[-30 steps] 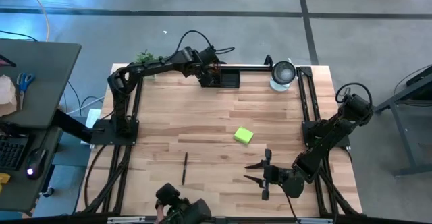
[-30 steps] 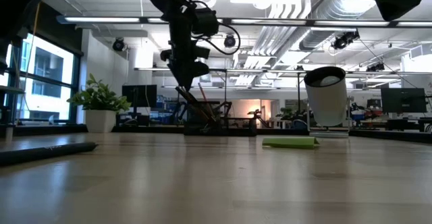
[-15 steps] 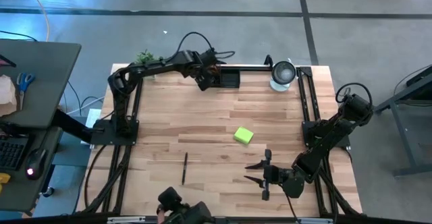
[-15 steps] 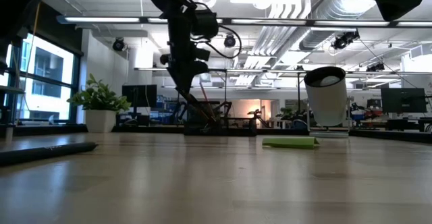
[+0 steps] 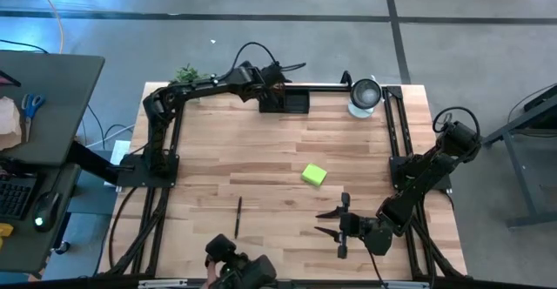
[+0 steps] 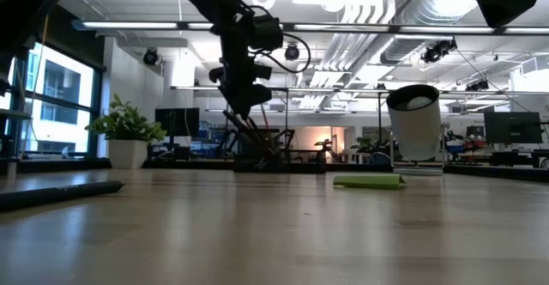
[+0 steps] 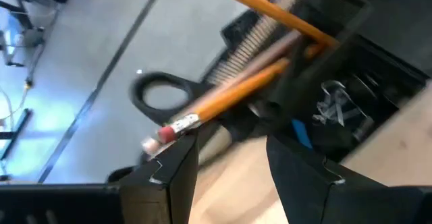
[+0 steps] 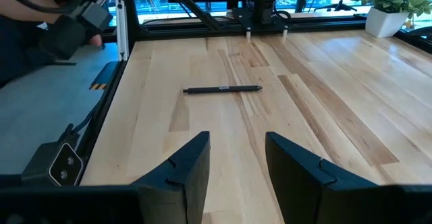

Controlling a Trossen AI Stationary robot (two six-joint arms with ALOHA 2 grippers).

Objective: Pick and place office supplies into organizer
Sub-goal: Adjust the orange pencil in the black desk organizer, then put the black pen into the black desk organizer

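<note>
Left gripper (image 5: 271, 89): above the organizer's left end at the bench's far edge; fingers (image 7: 172, 170) spread, holding nothing, with the eraser end of an orange pencil (image 7: 229, 99) just ahead of them.
Organizer (image 5: 294, 102): black tray at the far edge, left of the cup; it holds leaning pencils, a black scissor handle (image 7: 158, 96), binder clips (image 7: 337, 92) and a small blue eraser (image 7: 302, 131).
Right gripper (image 5: 341, 224): well above the bench near the near right corner; fingers (image 8: 192, 163) spread, empty.
Sticky-note pad (image 5: 314, 175): lime-green, flat on the bench right of centre, well apart from the organizer.
Black pen (image 5: 238, 217): lying on the bench toward the near edge, left of the right gripper.
Cup (image 5: 365, 96): silver-and-white, at the far right corner.
Potted plant (image 5: 185, 73): at the far left corner.
</note>
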